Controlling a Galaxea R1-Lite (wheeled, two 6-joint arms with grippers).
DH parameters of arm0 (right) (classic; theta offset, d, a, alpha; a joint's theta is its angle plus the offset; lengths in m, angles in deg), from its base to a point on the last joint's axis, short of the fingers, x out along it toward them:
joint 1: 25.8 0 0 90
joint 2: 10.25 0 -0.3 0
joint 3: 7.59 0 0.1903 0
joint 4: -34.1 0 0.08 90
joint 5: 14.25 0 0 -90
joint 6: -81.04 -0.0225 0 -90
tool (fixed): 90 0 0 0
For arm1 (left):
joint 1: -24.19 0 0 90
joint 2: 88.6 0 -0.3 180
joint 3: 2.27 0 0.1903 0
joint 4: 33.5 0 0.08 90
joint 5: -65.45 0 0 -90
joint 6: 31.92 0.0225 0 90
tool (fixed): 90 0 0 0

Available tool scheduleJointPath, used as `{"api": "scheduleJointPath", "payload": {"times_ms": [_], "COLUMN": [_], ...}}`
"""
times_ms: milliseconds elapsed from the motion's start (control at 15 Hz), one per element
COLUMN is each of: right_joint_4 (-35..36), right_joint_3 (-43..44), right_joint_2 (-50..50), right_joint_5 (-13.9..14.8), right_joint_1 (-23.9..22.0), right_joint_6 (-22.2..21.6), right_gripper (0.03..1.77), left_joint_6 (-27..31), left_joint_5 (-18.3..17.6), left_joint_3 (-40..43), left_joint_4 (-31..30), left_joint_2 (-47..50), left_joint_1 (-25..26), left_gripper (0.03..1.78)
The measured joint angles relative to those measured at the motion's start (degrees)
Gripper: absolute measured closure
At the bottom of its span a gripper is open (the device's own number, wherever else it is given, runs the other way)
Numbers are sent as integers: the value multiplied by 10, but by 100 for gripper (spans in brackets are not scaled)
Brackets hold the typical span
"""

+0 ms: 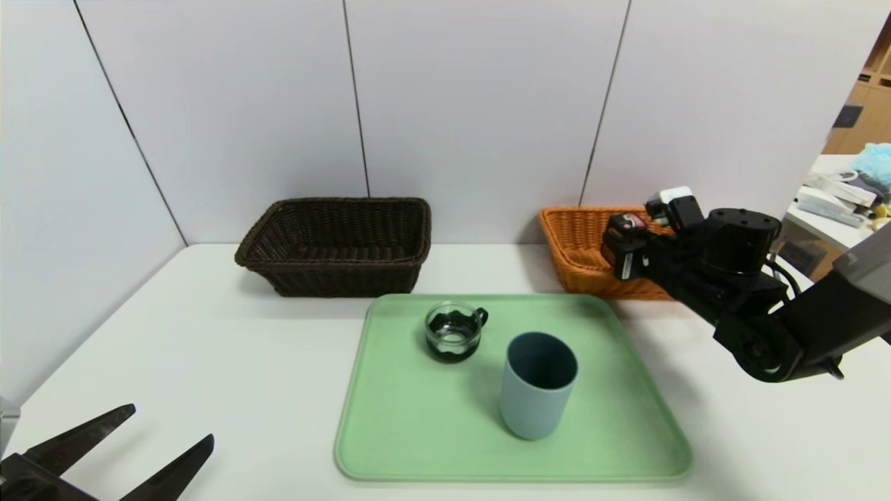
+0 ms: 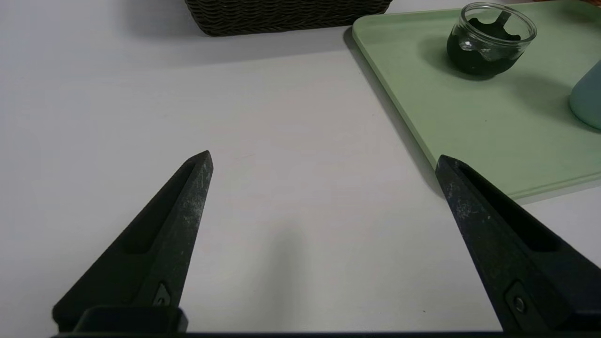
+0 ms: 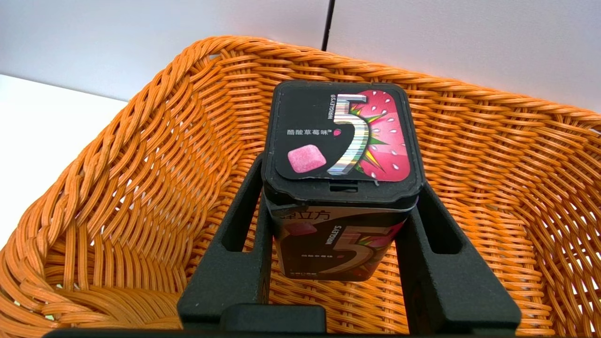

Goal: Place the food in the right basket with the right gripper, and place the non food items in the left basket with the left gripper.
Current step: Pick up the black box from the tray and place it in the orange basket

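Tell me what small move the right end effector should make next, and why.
Probably lower a little and open. The right end effector is shut on the gum box, held upright over the inside of the orange basket, so the food is already where it belongs and only the release remains. The left end effector waits open over the table.

Bright even overhead light, soft shadows beside the tray, glare on the glass cup, head view edges bowed

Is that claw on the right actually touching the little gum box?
Touching. In the right wrist view the right gripper has a finger pressed against each side of the gum box, holding it above the orange basket.
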Motion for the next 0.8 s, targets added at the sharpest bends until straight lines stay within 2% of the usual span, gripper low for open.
{"api": "scheduleJointPath", "payload": {"times_ms": [267, 400, 533, 800], "right_joint_4": [-2, -2, -2, 0], "right_joint_3": [-2, -2, 0, 0], "right_joint_2": [0, 0, -2, -3], "right_joint_5": [1, 11, 22, 24], "right_joint_1": [0, 0, 0, 3], "right_joint_6": [0, 1, 1, 1], "right_gripper": [106, 106, 87, 55], "left_joint_6": [1, 1, 1, 1], "left_joint_5": [0, 0, 0, 0], "left_joint_3": [0, 0, 0, 0], "left_joint_4": [0, 0, 0, 0], "left_joint_2": [0, 0, 1, 2], "left_joint_1": [0, 0, 0, 0], "left_gripper": [12, 12, 12, 12]}}
